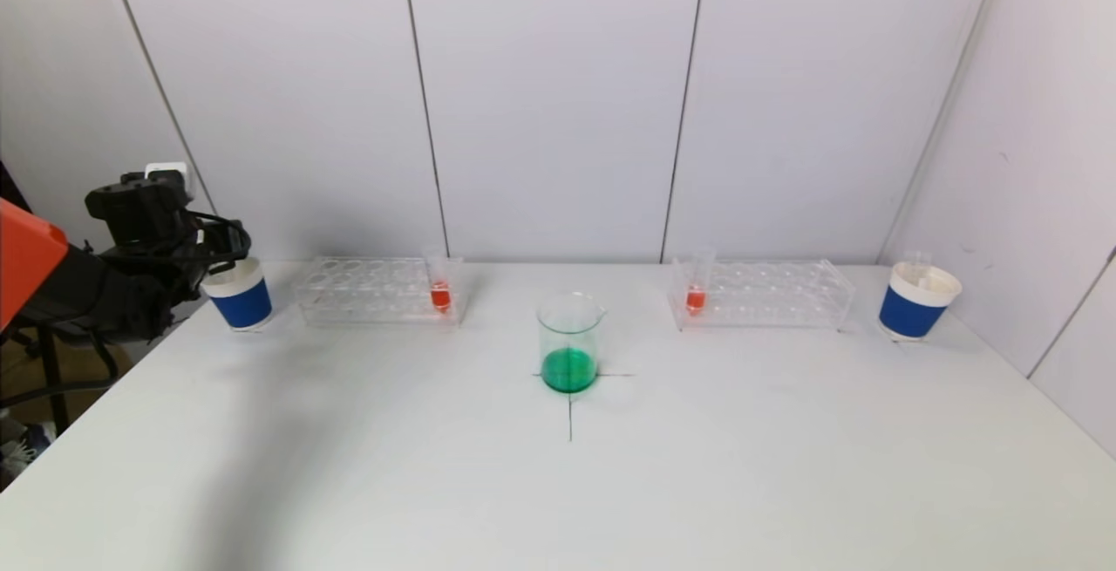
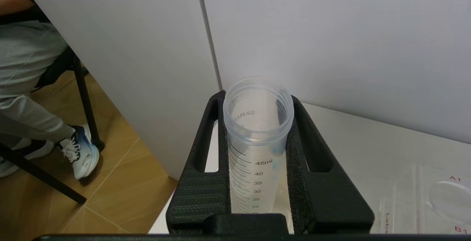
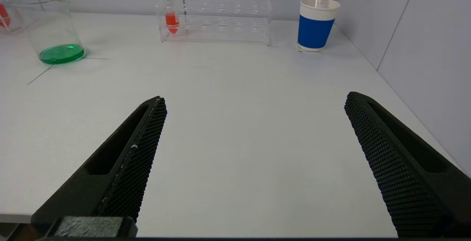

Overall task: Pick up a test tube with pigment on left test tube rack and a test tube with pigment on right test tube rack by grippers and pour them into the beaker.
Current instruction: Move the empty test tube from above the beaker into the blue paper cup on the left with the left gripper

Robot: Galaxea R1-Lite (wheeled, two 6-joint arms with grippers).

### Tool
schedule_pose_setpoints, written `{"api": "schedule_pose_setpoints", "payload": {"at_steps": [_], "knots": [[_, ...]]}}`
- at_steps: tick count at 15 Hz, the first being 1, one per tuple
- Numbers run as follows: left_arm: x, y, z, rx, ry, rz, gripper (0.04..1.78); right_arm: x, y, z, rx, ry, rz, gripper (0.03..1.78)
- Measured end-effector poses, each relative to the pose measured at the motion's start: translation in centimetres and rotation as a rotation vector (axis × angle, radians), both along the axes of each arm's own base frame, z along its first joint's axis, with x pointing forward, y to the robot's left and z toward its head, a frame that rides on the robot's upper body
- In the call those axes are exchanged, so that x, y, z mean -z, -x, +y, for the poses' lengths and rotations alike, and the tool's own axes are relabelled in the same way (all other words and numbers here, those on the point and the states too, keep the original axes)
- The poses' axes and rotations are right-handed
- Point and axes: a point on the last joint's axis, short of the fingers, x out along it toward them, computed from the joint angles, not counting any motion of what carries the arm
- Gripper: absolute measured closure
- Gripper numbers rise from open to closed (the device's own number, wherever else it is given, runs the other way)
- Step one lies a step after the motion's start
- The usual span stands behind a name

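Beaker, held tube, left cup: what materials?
Beaker: clear and glossy with a pour spout, likely glass. Tube in the shut left gripper: cloudy translucent plastic, judging by its printed graduations and threaded rim. Left cup: matte, white ribbed band over a blue body, probably paper.

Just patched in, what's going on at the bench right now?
The left gripper is shut on an empty-looking clear tube, above the left blue cup. The right gripper hangs open and empty over the table's near right. The beaker in the middle holds green liquid. One tube of red pigment stands in the left rack, another in the right rack.
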Motion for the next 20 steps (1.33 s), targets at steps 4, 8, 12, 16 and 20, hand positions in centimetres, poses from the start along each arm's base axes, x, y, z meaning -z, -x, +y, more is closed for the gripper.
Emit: {"api": "schedule_pose_setpoints", "payload": {"at_steps": [4, 8, 12, 16, 20], "knots": [[0.7, 0.2, 0.0, 0.001, -0.001, -0.001, 1.38, 0.0, 0.0, 0.0, 0.001, 0.000, 0.000, 0.05], [1.2, 0.3, -0.1, 0.009, 0.001, 0.008, 1.38, 0.0, 0.0, 0.0, 0.000, 0.000, 0.000, 0.05], [1.7, 0.6, -0.4, 0.043, 0.005, 0.004, 1.38, 0.0, 0.0, 0.0, 0.001, 0.000, 0.000, 0.05], [2.0, 0.7, -0.4, 0.045, 0.006, 0.012, 1.38, 0.0, 0.0, 0.0, 0.000, 0.000, 0.000, 0.05], [2.0, 0.7, -0.4, 0.044, 0.006, 0.011, 1.38, 0.0, 0.0, 0.0, 0.001, 0.000, 0.000, 0.05]]}}
